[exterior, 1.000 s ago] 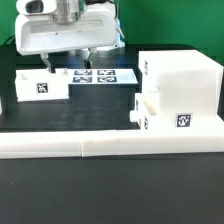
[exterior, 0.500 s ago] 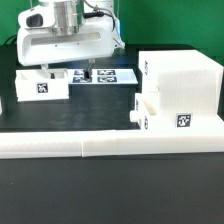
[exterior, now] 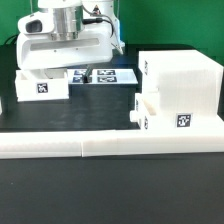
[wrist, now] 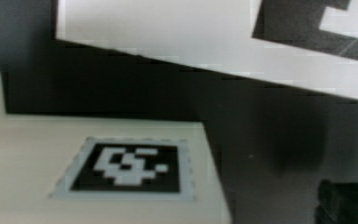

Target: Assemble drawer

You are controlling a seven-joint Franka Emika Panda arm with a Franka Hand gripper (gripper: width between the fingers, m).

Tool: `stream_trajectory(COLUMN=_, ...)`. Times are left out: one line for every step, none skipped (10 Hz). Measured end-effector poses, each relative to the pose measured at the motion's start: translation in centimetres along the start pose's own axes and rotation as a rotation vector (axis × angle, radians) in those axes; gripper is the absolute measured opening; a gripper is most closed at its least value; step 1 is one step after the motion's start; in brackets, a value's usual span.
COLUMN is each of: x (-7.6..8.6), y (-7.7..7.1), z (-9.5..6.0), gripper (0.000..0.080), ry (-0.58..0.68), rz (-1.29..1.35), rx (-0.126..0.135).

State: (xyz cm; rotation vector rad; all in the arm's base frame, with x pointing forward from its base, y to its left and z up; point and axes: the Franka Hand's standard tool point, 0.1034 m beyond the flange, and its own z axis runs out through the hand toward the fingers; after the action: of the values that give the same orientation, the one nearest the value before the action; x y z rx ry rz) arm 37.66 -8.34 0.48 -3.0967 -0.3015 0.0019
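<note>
The Panda arm points straight down, its gripper (exterior: 67, 72) hanging low astride the right wall of the small tagged tray (exterior: 40, 86) at the exterior view's left, beside the marker board (exterior: 112, 76). Its 2 fingers stand wide apart, holding nothing. The tall housing (exterior: 180, 80) sits well apart at the right, with a second tray (exterior: 150, 110) against its front.
</note>
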Motion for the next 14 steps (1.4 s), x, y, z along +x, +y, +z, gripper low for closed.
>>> stream_trajectory(x=0.0, y=0.0, z=0.0, gripper=0.0526, ry=0.000, rz=0.000, rx=0.000)
stream_trajectory(x=0.0, y=0.0, z=0.0, gripper=0.0390, ry=0.000, rz=0.000, rx=0.000)
stream_trajectory(x=0.0, y=0.0, z=0.0, gripper=0.0390, ry=0.000, rz=0.000, rx=0.000)
stream_trajectory(x=0.0, y=0.0, z=0.0, gripper=0.0212, ry=0.000, rz=0.000, rx=0.000)
stream_trajectory(x=0.0, y=0.0, z=0.0, gripper=0.0082, ry=0.000, rz=-0.001, rx=0.000)
stream_trajectory(x=0.0, y=0.0, z=0.0, gripper=0.0082, ry=0.000, rz=-0.001, rx=0.000)
stream_trajectory(x=0.0, y=0.0, z=0.0, gripper=0.0042, ry=0.000, rz=-0.001, rx=0.000)
stream_trajectory(x=0.0, y=0.0, z=0.0, gripper=0.0042, ry=0.000, rz=-0.001, rx=0.000)
stream_trajectory(x=0.1, y=-0.1, z=-0.1, gripper=0.0042, ry=0.000, rz=-0.001, rx=0.000)
stream_trajectory(x=0.6, y=-0.8, z=-0.6, gripper=0.0042, ry=-0.002, rz=-0.015, rx=0.004)
stream_trajectory(x=1.4, y=-1.7, z=-1.2, gripper=0.0042, ry=0.009, rz=-0.036, rx=0.000)
stream_trajectory(x=2.3, y=-2.9, z=-1.9, gripper=0.0042, ry=0.010, rz=-0.055, rx=0.001)
stream_trajectory(x=3.7, y=-4.2, z=-2.8, gripper=0.0042, ry=0.012, rz=-0.089, rx=0.001)
stream_trajectory(x=4.8, y=-4.8, z=-3.4, gripper=0.0042, ry=0.006, rz=-0.108, rx=0.007)
